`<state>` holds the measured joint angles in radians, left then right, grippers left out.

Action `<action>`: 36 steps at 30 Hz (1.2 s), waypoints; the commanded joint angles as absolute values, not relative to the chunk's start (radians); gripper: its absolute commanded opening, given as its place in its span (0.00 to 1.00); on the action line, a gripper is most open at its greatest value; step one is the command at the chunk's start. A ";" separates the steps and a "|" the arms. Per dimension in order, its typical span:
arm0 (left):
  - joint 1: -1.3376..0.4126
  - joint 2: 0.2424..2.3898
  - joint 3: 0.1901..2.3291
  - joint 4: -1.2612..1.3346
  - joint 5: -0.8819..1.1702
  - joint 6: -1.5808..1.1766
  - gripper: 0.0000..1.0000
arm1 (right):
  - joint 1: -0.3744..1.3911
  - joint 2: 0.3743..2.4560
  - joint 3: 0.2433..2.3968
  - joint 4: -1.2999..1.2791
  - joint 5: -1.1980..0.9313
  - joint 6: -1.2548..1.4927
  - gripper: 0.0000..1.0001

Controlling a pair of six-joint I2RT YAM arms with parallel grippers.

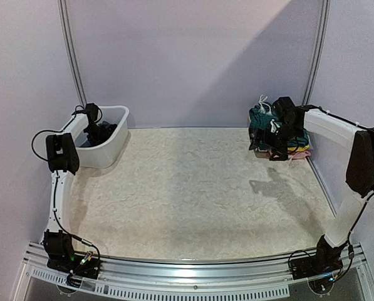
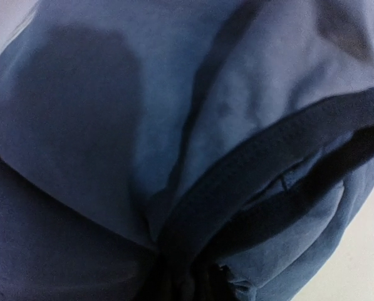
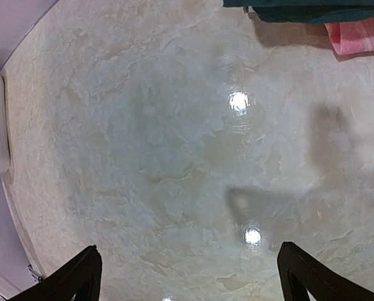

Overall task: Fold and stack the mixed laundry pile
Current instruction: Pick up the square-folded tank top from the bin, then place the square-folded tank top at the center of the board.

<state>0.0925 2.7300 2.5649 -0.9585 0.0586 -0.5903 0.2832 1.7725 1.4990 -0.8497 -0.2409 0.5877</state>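
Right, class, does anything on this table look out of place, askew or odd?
Nothing spilled or damaged. The clothes stack at the far right is untidy: a pink layer sticks out beyond the teal layer above, and a white drawstring pokes up. One dark blue garment sits in the white tub.

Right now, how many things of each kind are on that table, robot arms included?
Robot arms: 2, the left arm and the right arm
White tub: 1
Stack of clothes: 1
Blue cloth in the tub: 1
Total: 5
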 commanded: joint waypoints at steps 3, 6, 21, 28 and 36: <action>0.069 2.733 2.514 -0.907 0.147 -0.597 0.00 | 0.290 1.786 1.528 -0.873 -0.249 0.575 0.99; 0.069 2.669 2.488 -0.873 0.151 -0.583 0.00 | 0.290 1.777 1.525 -0.871 -0.252 0.571 0.99; 0.070 2.413 2.517 -0.783 0.181 -0.568 0.00 | 0.291 1.732 1.527 -0.832 -0.286 0.545 0.99; 0.069 2.317 2.519 -0.756 0.222 -0.566 0.00 | 0.291 1.726 1.545 -0.824 -0.299 0.533 0.99; 0.046 2.197 2.520 -0.750 0.287 -0.583 0.00 | 0.291 1.698 1.548 -0.800 -0.311 0.522 0.99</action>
<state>0.0769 2.2940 2.4973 -0.7952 0.2249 -0.5777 0.2832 1.7393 1.5196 -0.8227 -0.2962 0.5392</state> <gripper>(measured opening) 0.040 0.988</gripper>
